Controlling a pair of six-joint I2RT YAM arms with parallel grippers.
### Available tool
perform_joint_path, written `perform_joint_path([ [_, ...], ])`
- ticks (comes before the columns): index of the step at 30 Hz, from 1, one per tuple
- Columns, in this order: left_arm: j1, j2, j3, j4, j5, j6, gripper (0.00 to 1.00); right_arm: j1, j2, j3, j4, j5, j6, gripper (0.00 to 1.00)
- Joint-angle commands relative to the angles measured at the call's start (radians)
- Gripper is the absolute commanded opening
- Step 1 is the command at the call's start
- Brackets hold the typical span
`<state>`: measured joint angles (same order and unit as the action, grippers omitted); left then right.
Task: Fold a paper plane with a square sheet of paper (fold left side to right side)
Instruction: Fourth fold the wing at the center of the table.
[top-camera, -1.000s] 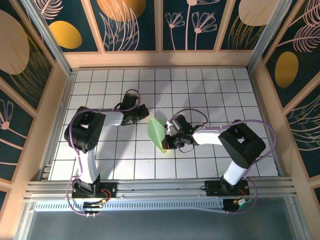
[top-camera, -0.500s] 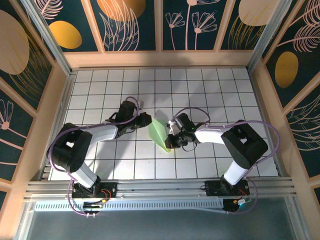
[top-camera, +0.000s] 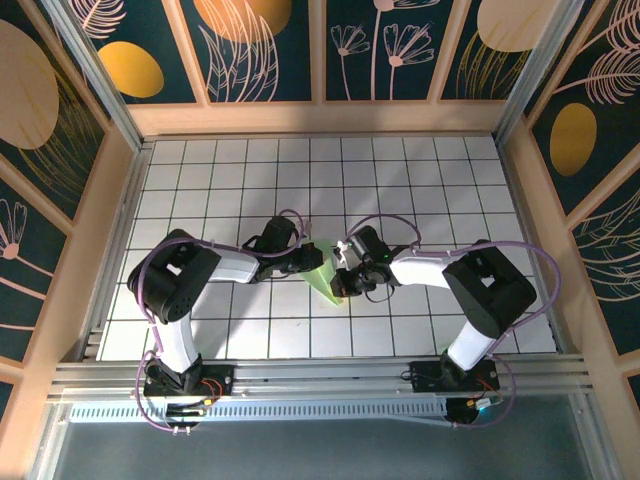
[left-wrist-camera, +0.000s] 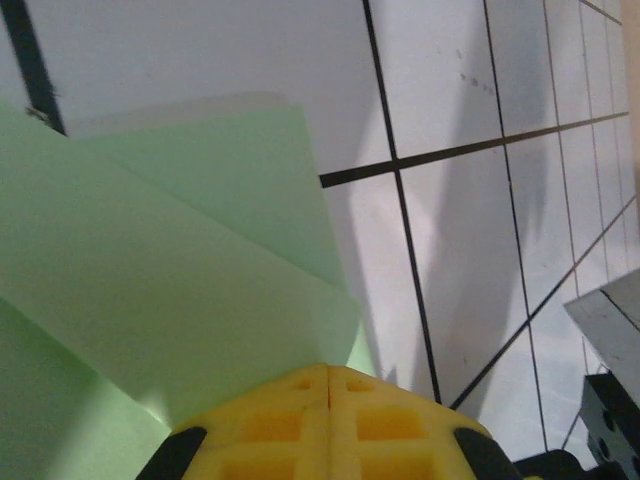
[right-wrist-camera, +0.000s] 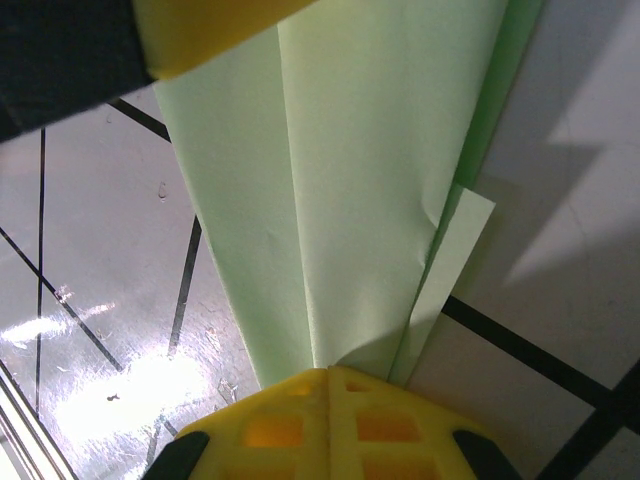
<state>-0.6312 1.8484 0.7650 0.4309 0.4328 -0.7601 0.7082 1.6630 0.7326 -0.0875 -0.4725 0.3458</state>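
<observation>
A thin pale green sheet of paper (top-camera: 322, 274), folded into a long pointed wedge with layered flaps, lies on the white grid-tiled tabletop (top-camera: 420, 190) between the two arms. The left gripper (top-camera: 307, 262), its yellow fingers (left-wrist-camera: 290, 420) pressed together, is moving over the sheet. The right gripper (top-camera: 339, 286), likewise pressed together, sits at the narrow near tip, seemingly bearing down on it rather than pinching it.

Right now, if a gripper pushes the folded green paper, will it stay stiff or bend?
Probably floppy: the paper plane is thin, with a small buckle beside one crease. Likely very light, so it may slide on the glossy table.
</observation>
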Motion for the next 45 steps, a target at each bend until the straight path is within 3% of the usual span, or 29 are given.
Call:
perform_joint_path([
  [1,-0.001,0.030,0.017,0.009,-0.036,0.005,0.00,-0.015,0.037,-0.053,-0.178,0.114,-0.022,0.00],
  [6,-0.001,0.047,0.015,-0.044,-0.105,0.021,0.00,-0.018,0.027,-0.055,-0.189,0.114,-0.026,0.00],
  [14,-0.002,0.055,0.023,-0.082,-0.126,0.018,0.00,-0.028,-0.040,0.013,-0.191,0.030,-0.032,0.00],
  [24,-0.001,0.044,-0.025,-0.037,-0.105,-0.027,0.00,-0.044,-0.142,0.033,-0.044,-0.104,0.098,0.00],
  [31,-0.002,0.046,-0.021,-0.040,-0.101,-0.019,0.00,-0.010,-0.079,0.010,0.115,-0.064,0.204,0.00],
  [45,-0.002,0.044,-0.020,-0.050,-0.105,-0.015,0.00,0.002,0.026,0.029,0.202,-0.003,0.232,0.00],
])
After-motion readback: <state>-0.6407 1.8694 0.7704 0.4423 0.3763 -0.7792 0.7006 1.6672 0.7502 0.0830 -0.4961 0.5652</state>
